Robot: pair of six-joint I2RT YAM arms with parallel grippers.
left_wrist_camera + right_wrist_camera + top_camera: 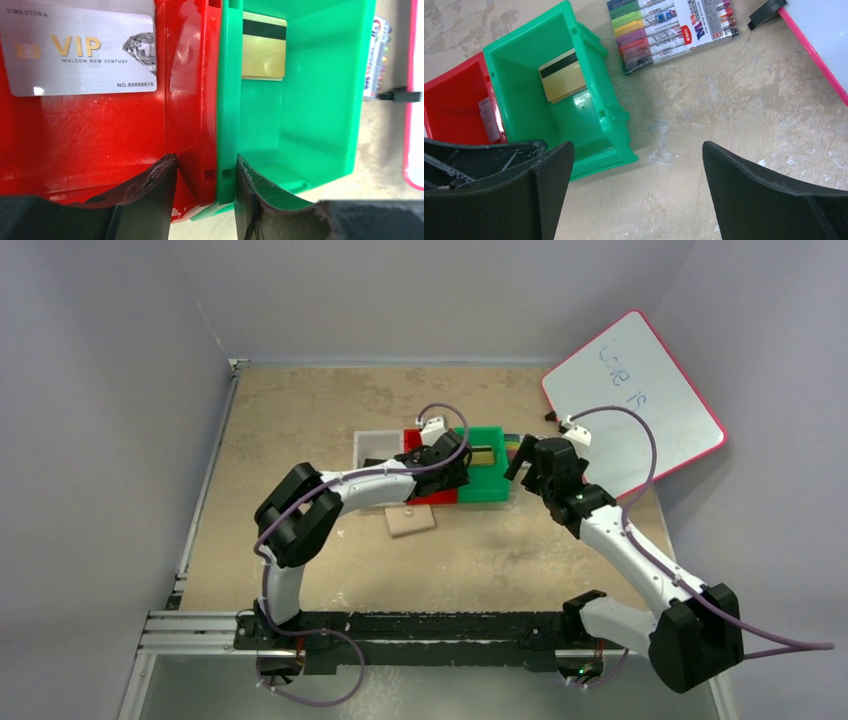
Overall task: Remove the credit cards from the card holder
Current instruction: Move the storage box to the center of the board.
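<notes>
Card holder lies flat on the table, tan, near side of the red bin, just beside the left forearm, nothing touching it. Silver VIP card sits in the red bin; gold card with black stripe sits in the green bin. Bins touch side by side. Left gripper is over their shared walls, one finger on each side, fingers apart, grasping nothing. Right gripper is spread wide, empty, above bare table beside the green bin. Marker pack lies past that bin, whiteboard further right. White bin is left of the red one.
</notes>
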